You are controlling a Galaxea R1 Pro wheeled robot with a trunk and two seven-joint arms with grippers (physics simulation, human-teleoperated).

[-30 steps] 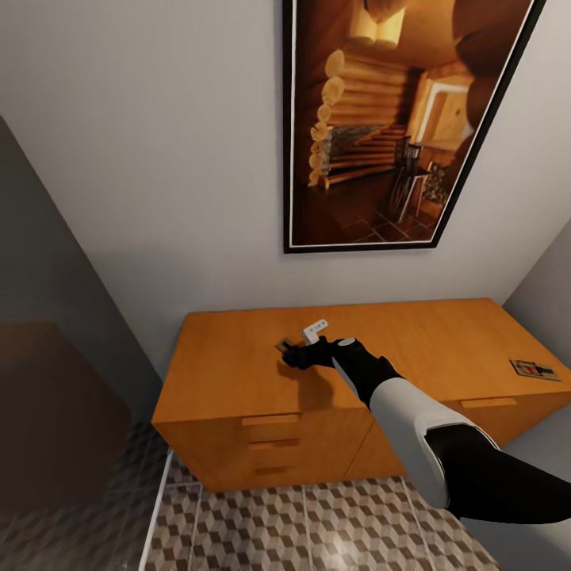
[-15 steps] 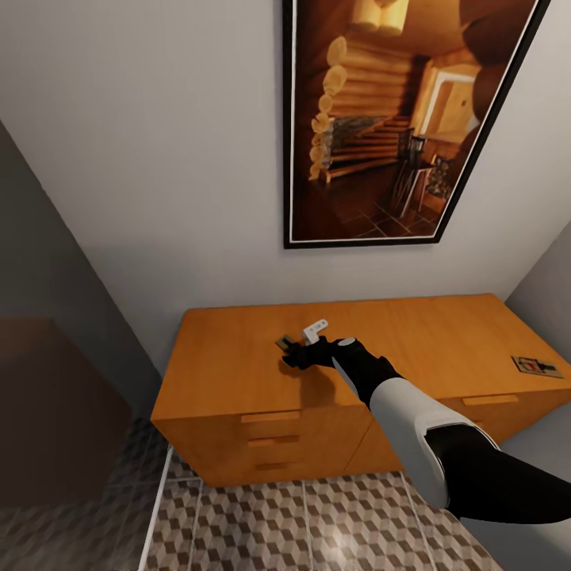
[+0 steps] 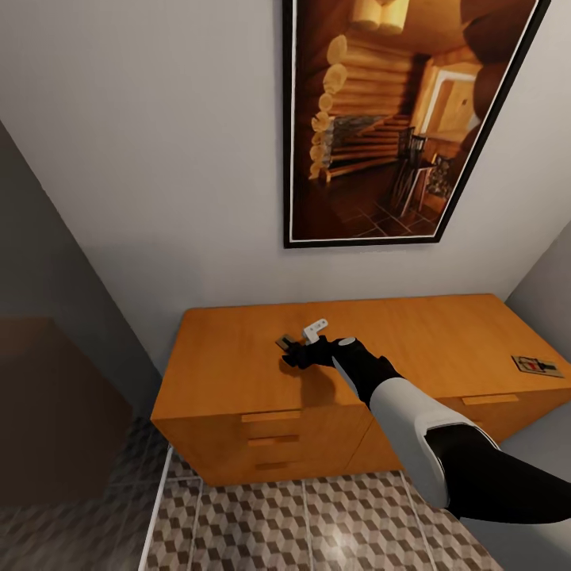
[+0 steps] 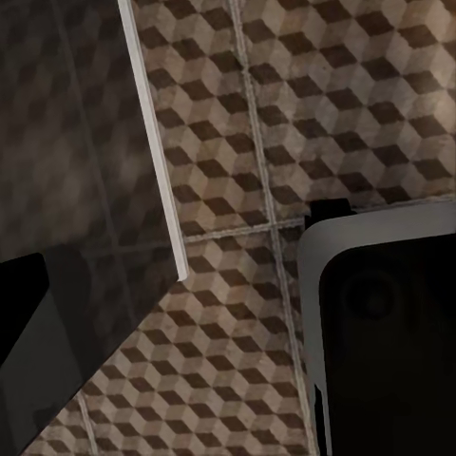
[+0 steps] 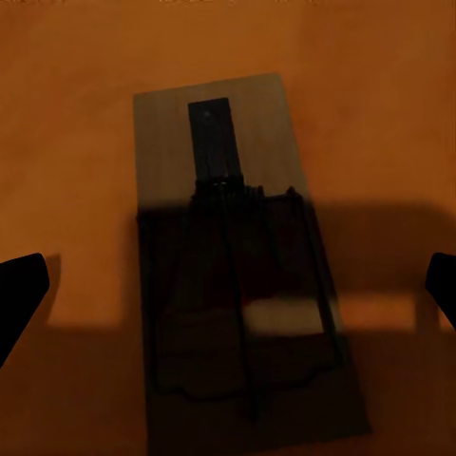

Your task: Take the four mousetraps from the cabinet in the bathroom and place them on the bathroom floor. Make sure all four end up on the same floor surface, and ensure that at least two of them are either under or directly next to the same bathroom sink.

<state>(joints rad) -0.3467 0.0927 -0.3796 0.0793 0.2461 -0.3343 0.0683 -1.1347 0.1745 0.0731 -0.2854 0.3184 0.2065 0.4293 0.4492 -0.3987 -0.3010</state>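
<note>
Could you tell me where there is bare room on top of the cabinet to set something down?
The cabinet top is bare left of the right gripper, and between the arm and the mousetrap by the right edge. The middle is crowded: the open gripper hovers over another mousetrap.

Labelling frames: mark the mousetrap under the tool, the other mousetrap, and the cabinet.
Mousetrap under the tool (image 5: pixel 237 285), right wrist view, board middle.
Far mousetrap (image 3: pixel 536 366), head view, board centre.
Cabinet (image 3: pixel 222 373), head view, bare top.

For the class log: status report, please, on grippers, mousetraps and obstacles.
Right gripper open over a mousetrap on the cabinet. Second mousetrap near the right edge. Nothing between.
</note>
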